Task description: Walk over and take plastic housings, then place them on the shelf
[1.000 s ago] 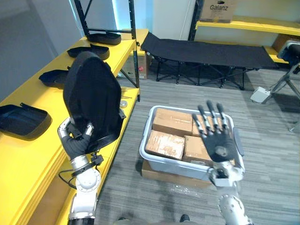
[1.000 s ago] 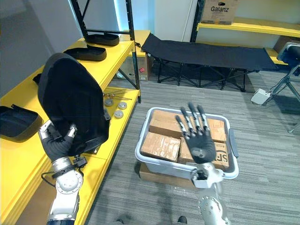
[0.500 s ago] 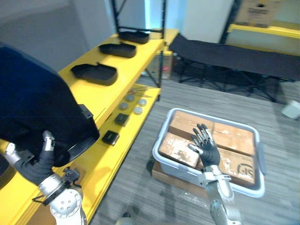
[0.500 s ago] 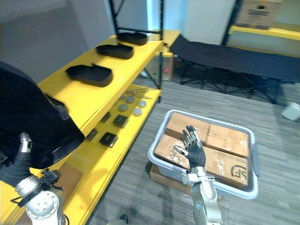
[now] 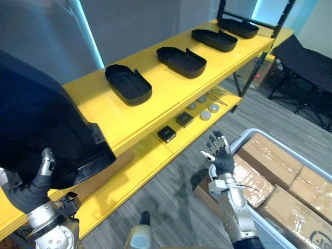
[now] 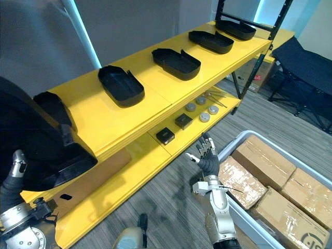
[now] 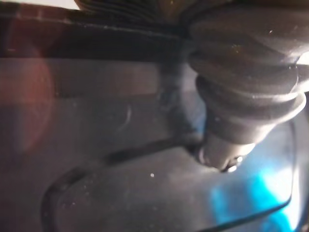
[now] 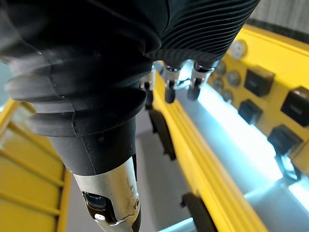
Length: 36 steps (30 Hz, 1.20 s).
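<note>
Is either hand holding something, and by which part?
The left hand grips the black plastic housing by its lower edge; the right hand is open and holds nothing.

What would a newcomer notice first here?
The big black plastic housing gripped in the left hand, lower left. Beyond it, the yellow shelf carries a row of similar housings. The right hand is spread open over the floor beside cardboard boxes.

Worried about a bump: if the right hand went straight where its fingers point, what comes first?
The right hand would probably reach the lower yellow shelf by its small black boxes and round discs; depth is unclear.
</note>
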### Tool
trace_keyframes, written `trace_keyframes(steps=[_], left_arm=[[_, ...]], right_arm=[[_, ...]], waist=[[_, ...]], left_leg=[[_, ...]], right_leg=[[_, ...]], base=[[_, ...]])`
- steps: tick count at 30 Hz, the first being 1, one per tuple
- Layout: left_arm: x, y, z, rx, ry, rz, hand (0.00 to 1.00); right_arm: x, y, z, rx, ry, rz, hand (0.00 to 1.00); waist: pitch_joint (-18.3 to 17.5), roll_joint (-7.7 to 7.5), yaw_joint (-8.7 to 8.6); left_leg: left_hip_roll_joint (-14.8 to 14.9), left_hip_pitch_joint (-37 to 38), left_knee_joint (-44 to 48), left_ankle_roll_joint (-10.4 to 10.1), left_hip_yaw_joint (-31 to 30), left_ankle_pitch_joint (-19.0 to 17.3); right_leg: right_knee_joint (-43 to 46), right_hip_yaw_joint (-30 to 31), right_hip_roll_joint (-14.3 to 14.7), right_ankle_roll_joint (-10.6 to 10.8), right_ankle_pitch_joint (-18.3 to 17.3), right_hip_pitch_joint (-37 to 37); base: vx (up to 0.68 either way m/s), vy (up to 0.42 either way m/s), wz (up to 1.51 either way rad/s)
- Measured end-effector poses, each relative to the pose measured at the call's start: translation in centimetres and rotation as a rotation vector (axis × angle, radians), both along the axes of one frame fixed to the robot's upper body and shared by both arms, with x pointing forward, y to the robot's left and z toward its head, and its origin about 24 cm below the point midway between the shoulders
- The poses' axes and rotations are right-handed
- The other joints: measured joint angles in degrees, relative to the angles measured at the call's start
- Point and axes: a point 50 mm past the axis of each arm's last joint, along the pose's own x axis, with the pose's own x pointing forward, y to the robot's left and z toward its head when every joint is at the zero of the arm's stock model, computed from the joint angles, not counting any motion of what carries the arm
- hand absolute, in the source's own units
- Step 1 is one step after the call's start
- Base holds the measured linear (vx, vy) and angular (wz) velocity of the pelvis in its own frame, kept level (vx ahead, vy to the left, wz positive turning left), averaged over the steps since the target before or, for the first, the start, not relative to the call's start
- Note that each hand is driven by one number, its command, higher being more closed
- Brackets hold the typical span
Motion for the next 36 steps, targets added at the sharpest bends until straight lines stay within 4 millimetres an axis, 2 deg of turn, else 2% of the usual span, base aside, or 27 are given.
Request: trace_keyframes(steps=[3,8,11,14,15,16,17,18,19,20,21,22,23,25,27,29,30,31,33,34,36], left_arm=[[1.0,-0.9,0.4,-0.022,-0.045,-0.069,1.0],[1.5,-1.5,0.7,-0.011,-0.06,-0.113,1.0],[1.5,-1.4,0.8,0.006,-0.056,-0.12,1.0],[1.6,-1.6,1.1,0.038,-0.069,-0.149,1.0],[1.7,-1.7,1.3,0.051,-0.075,-0.16,1.0],[1.7,-1.7,1.3,0.06,-0.076,-0.166,1.0],[1.7,-1.6,1.4,0.08,-0.071,-0.176,1.0],[1.9,-1.6,1.5,0.09,-0.071,-0.18,1.0],[2.0,-1.7,1.5,0.097,-0.07,-0.18,1.0],[2.1,-1.7,1.8,0.111,-0.079,-0.173,1.0],[2.4,-1.7,2.2,0.13,-0.098,-0.173,1.0],[2.7,-1.8,2.4,0.13,-0.108,-0.176,1.0],[3.3,-1.7,2.7,0.13,-0.119,-0.179,1.0],[4.5,-1.7,2.5,0.101,-0.117,-0.198,1.0],[5.0,-1.7,2.4,0.079,-0.112,-0.213,1.0],[5.1,-1.9,2.2,0.08,-0.091,-0.228,1.0],[5.1,-2.0,1.9,0.068,-0.078,-0.234,1.0],[4.8,-2.2,1.2,0.033,-0.053,-0.234,1.0],[4.4,-2.4,0.5,0.008,-0.025,-0.235,1.0],[4.4,-2.6,0.4,0.003,-0.024,-0.243,1.0],[4.4,-2.9,0.5,-0.011,-0.039,-0.25,1.0]], right_arm=[[0.0,-0.3,0.1,-0.001,-0.015,0.035,0.0],[0.2,-0.5,0.4,-0.008,-0.038,0.079,0.0],[0.1,-0.3,0.5,-0.002,-0.05,0.109,0.0],[0.1,0.0,0.5,0.036,-0.052,0.102,0.0],[0.1,0.0,0.5,0.056,-0.059,0.093,0.0],[0.0,0.0,0.5,0.061,-0.063,0.087,0.0],[-0.1,0.0,0.5,0.07,-0.073,0.076,0.0],[-0.2,-0.3,0.7,0.064,-0.092,0.071,0.0],[-0.2,-0.4,0.7,0.066,-0.094,0.071,0.0],[-0.2,-0.5,0.8,0.061,-0.104,0.07,0.0],[-0.3,-0.7,1.0,0.061,-0.124,0.061,0.0],[-0.2,-0.6,1.2,0.064,-0.133,0.067,0.0],[-0.2,-0.6,1.7,0.047,-0.157,0.071,0.0],[0.0,-1.0,2.6,0.015,-0.198,0.054,0.0],[-0.1,-1.5,3.3,0.004,-0.233,0.042,0.0],[-0.1,-2.0,4.0,-0.003,-0.265,0.031,0.0],[0.1,-2.2,4.6,-0.018,-0.289,0.036,0.0],[0.3,-2.3,5.0,-0.043,-0.302,0.043,0.0],[0.6,-2.5,5.5,-0.081,-0.319,0.05,0.0],[0.6,-2.7,5.8,-0.104,-0.331,0.045,0.0],[0.5,-2.9,6.5,-0.129,-0.363,0.035,0.0]], waist=[[1.1,0.89,-0.3],[2.6,2.03,-0.23],[3.1,1.44,-0.2],[4.1,-0.79,-0.06],[4.4,-2.14,-0.06],[4.2,-2.86,-0.07],[3.4,-4.16,-0.07],[2.9,-3.45,-0.37],[2.7,-3.37,-0.85],[2.0,-2.14,-2.06],[1.9,-1.76,-3.08],[1.8,-1.99,-3.38],[1.8,-1.96,-3.88],[1.7,-1.47,-4.93],[1.6,-1.3,-5.4],[0.6,-2.9,-5.37],[-0.1,-3.45,-5.29],[-1.2,-1.36,-4.73],[-2.5,1.04,-4.64],[-3.0,1.95,-4.55],[-3.5,2.71,-4.64]], left_leg=[[0.0,-1.4,0.1,0.0,-1.9,1.1],[0.8,-0.9,-2.2,-0.7,-4.1,3.5],[0.7,-0.3,-2.1,-0.6,-4.2,3.3],[-0.6,-0.5,-0.3,0.1,-4.7,1.7],[-2.0,-0.5,1.5,1.2,-4.6,0.2],[-2.7,-0.7,2.7,2.1,-4.1,-0.8],[-4.3,-0.5,5.3,3.8,-3.3,-3.6],[-4.7,-0.6,7.9,2.5,-3.7,-5.5],[-4.8,-0.5,8.8,2.8,-4.4,-6.3],[-4.8,0.2,8.4,3.8,-5.9,-7.2],[-4.2,0.7,7.2,4.3,-7.8,-7.6],[-4.2,1.0,6.6,4.4,-8.8,-7.6],[-4.1,2.0,5.7,4.6,-10.5,-7.6],[-4.4,3.8,5.4,4.4,-13.2,-8.1],[-4.6,4.2,5.6,3.9,-15.1,-8.6],[-6.1,4.6,5.8,2.8,-16.2,-9.4],[-6.6,4.6,6.8,2.0,-16.8,-10.7],[-4.7,4.0,7.9,1.4,-15.7,-11.6],[-2.8,4.0,7.6,1.0,-15.0,-12.1],[-1.9,4.8,6.5,0.9,-14.7,-12.1],[-1.5,5.6,5.6,0.9,-14.2,-12.1]], right_leg=[[2.9,3.1,0.1,-1.1,-2.8,-1.5],[6.2,3.2,0.9,0.4,-5.3,-1.8],[7.0,3.1,0.6,0.9,-6.7,-0.9],[9.7,3.5,-1.3,0.6,-9.7,-0.9],[10.7,5.5,-2.4,-0.8,-11.6,-0.8],[10.9,6.4,-2.9,-1.9,-12.3,-0.8],[12.1,7.6,-4.1,-6.0,-13.5,-0.2],[19.2,12.5,-5.3,-8.8,-9.9,-2.2],[23.5,16.0,-5.6,-10.6,-7.6,-4.5],[31.4,21.1,-5.8,-12.2,-1.2,-8.9],[35.5,24.3,-4.1,-9.0,-5.4,-12.5],[35.5,25.4,-2.3,-8.2,-8.6,-13.8],[32.0,27.1,1.5,-8.7,-12.8,-15.2],[23.7,32.5,7.6,-9.1,-13.6,-17.3],[20.2,35.5,9.5,-8.1,-12.7,-18.9],[13.8,35.9,9.1,-7.6,-6.7,-19.0],[11.9,35.7,8.3,-4.5,-4.1,-18.3],[9.0,35.0,10.2,-5.3,-3.2,-16.7],[4.3,34.4,12.3,-6.1,-1.3,-14.5],[2.7,34.3,13.2,-6.5,-0.9,-13.6],[1.9,34.3,13.7,-6.5,-0.9,-12.8]], base=[[-0.03,0.0,0.26],[-0.06,-0.051,0.21],[-0.03,-0.016,0.06],[-0.03,0.035,0.17],[0.01,0.058,0.17],[0.05,0.079,0.12],[0.12,0.106,0.12],[0.13,0.137,0.21],[0.18,0.239,0.41],[0.18,0.207,0.6],[0.16,0.158,0.6],[0.16,0.034,0.69],[0.19,0.04,0.6],[0.26,0.041,0.8],[0.19,-0.034,0.73],[0.24,-0.14,0.63],[0.22,-0.198,0.31],[0.22,-0.188,0.18],[0.23,-0.169,-0.03],[0.15,-0.121,-0.03],[0.09,-0.079,-0.07]])
